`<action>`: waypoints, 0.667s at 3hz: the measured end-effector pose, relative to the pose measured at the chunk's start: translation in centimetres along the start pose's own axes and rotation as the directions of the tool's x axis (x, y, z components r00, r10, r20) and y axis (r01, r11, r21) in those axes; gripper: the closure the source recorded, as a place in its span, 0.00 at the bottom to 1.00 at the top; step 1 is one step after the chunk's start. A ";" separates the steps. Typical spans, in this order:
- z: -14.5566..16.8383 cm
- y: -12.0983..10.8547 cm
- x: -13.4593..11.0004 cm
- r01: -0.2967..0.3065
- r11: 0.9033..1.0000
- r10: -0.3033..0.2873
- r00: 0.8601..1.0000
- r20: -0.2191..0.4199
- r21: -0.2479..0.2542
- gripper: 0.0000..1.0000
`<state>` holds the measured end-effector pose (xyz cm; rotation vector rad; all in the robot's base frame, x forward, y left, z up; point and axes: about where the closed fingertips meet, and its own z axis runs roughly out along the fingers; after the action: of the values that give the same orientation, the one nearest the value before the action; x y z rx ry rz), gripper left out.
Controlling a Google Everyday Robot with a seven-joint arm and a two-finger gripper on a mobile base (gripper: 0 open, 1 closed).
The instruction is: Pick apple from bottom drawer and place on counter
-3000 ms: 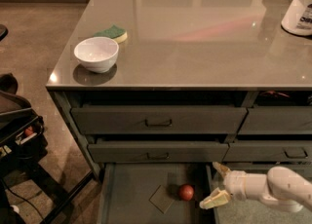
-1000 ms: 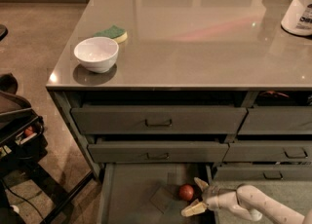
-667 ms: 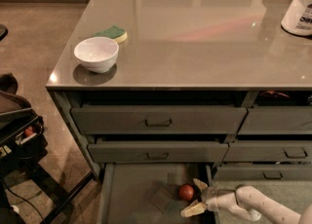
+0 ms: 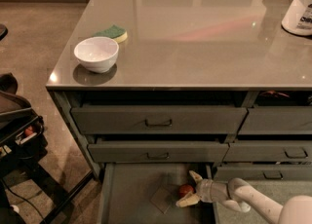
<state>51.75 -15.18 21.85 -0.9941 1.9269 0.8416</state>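
Observation:
The apple (image 4: 185,190) is small and red-orange. It lies in the open bottom drawer (image 4: 129,194), just right of the tan diamond patch (image 4: 161,199). My gripper (image 4: 190,189) reaches in from the lower right on a white arm. Its two pale fingers are spread, one above and one below the apple's right side. They are not closed on it. The glossy grey-brown counter (image 4: 195,38) spans the top of the view.
A white bowl (image 4: 96,54) and a green-yellow sponge (image 4: 113,32) sit on the counter's left side. A white jar (image 4: 300,9) stands at the far right. Closed drawer fronts (image 4: 158,120) lie above the open drawer. A dark bag on a stand (image 4: 17,125) is at the left.
Over three seconds the gripper has moved left and down into the drawer, up to the apple. In the last second it has barely moved. The apple stays in place.

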 end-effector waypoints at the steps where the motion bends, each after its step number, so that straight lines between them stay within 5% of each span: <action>1: 0.1 -0.5 0.0 0.004 1.000 -0.004 1.000 0.002 0.008 0.00; 2: 0.2 -0.5 0.1 0.000 1.000 -0.001 1.000 0.003 0.020 0.00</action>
<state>52.17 -15.24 21.54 -0.9804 1.9286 0.8213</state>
